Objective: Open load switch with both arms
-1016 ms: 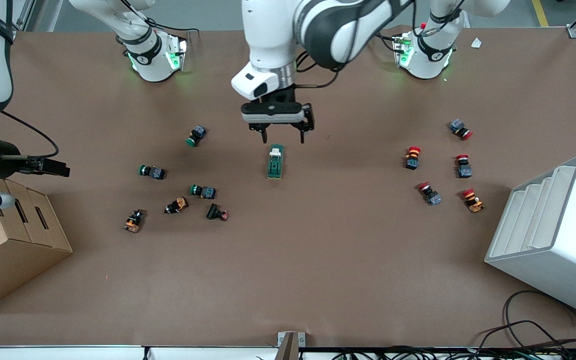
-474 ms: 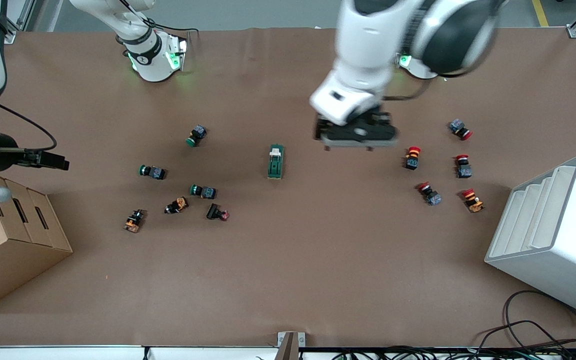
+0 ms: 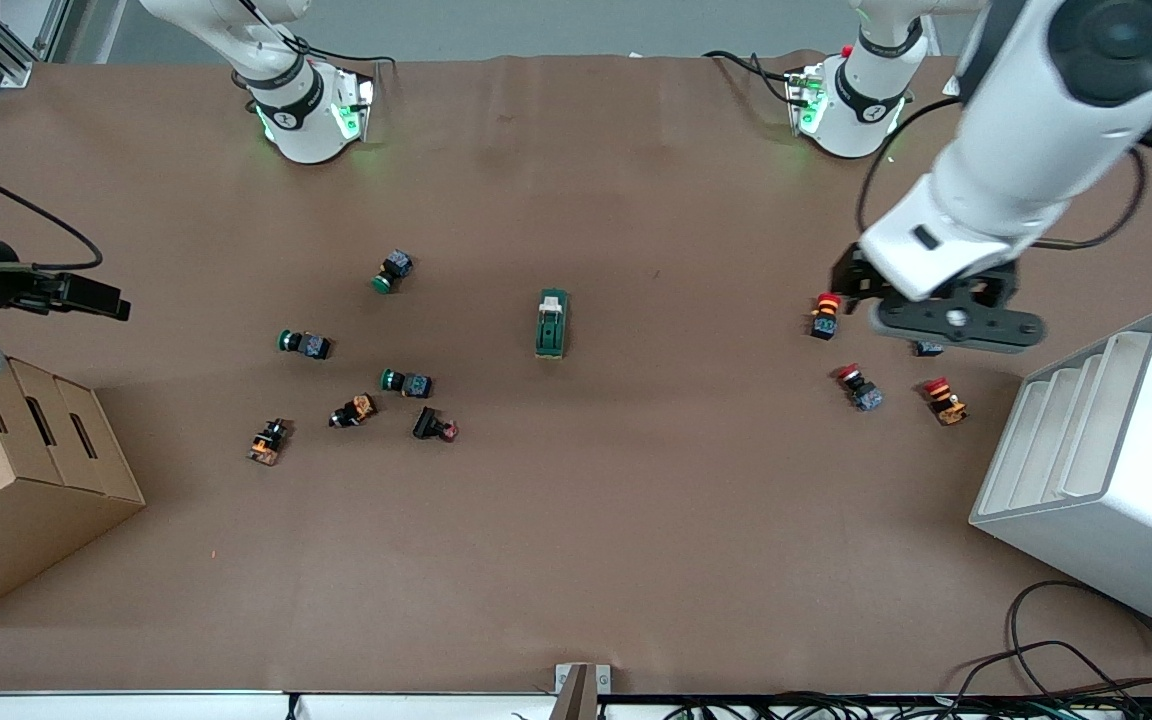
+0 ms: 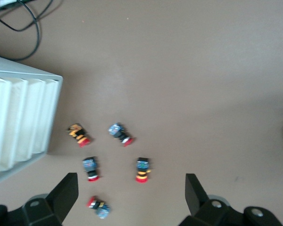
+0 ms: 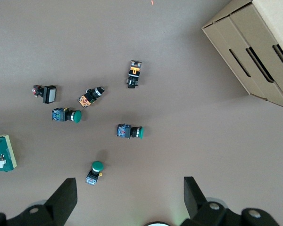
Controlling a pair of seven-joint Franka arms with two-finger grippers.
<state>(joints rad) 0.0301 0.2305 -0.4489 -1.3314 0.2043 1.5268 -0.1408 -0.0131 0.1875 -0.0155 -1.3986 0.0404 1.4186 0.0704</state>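
Front view, load switch [image 3: 551, 323] alone mid-table, white rack [image 3: 1106, 470] seemingly empty

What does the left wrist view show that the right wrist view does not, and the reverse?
Left wrist only: the white rack, a cable, and red push buttons under the open left gripper.
Right wrist only: the cardboard box, green push buttons, and the open right gripper over the table near them.
Both: the brown table and part of the load switch.
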